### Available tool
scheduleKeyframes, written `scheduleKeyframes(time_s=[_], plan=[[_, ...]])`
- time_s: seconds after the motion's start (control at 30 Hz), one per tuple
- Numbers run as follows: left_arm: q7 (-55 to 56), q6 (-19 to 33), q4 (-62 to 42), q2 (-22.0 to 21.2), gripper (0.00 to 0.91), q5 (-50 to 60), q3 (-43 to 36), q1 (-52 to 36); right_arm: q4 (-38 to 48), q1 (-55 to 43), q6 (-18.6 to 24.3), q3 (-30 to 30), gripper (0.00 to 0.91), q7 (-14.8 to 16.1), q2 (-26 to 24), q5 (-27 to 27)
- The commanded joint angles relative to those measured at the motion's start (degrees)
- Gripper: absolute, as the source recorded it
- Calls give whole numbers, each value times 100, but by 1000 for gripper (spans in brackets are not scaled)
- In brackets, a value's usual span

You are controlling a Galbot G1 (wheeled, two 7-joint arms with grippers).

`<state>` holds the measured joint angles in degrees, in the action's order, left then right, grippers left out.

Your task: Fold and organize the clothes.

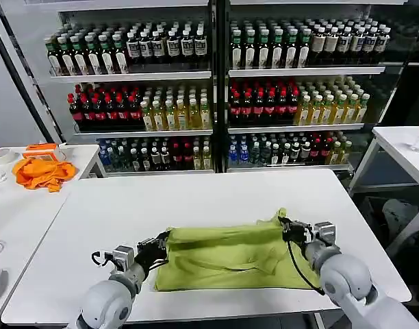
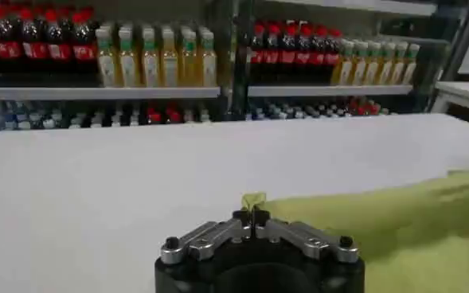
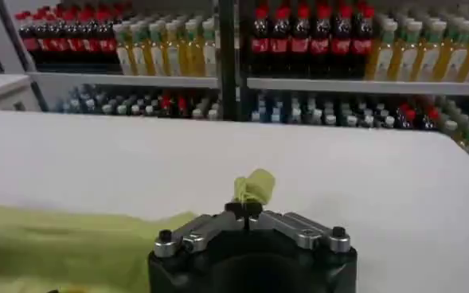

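Observation:
The lime yellow-green T-shirt (image 1: 233,257) lies bunched in a folded band near the front edge of the white table (image 1: 196,199). My left gripper (image 1: 159,242) is shut on the shirt's left edge, a small tuft of cloth (image 2: 252,201) poking out past its closed fingertips. At the shirt's right end, my right gripper (image 1: 286,226) is shut on a raised corner, and a pinched tuft (image 3: 254,187) sticks up above the jaws. The shirt (image 2: 401,219) stretches between both grippers, sagging onto the table. No print shows on the visible face.
An orange cloth (image 1: 43,172) lies on the side table (image 1: 18,212) at the left, with a tape roll (image 1: 2,156) near it. Shelves of bottles (image 1: 216,89) stand behind the table. Another white table (image 1: 401,147) is at the right. The far half of my table is bare.

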<state>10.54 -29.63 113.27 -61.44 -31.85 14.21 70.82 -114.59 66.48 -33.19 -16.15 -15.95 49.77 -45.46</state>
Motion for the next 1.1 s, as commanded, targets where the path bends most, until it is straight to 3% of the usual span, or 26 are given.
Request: scheduleKeyframes(time_s=[0.03,0.07,0.1,0.13,0.17,0.2,0.23,0.43,0.77,1.1], plan=[[-22,25,12,-9,10,700,-4,259,-184,684,1,-260,0,-21,56,108],[-39,22,-9,-14,20,741,-3,256,-153,671,-2,-245,0,-16,77,144],[-53,8,-11,-16,60,748,-3,258,-130,660,-3,-229,262,-13,105,165],[-66,2,-6,-17,181,746,-3,261,-122,657,-3,-223,484,-7,109,188],[-68,7,4,-29,363,753,-1,271,-104,636,3,-213,907,-7,162,258],[-62,36,21,-44,786,768,1,285,-115,635,10,-215,907,-11,196,320],[-45,73,45,-71,907,778,5,310,-126,638,13,-213,907,-7,206,381],[213,322,291,-300,907,790,53,616,-442,871,134,-330,907,52,242,667],[988,676,25,-1436,907,1131,-139,894,-634,1318,290,-485,907,105,388,1052],[1116,829,-312,-1755,907,1547,-223,903,-638,1437,334,-539,907,124,394,1096]])
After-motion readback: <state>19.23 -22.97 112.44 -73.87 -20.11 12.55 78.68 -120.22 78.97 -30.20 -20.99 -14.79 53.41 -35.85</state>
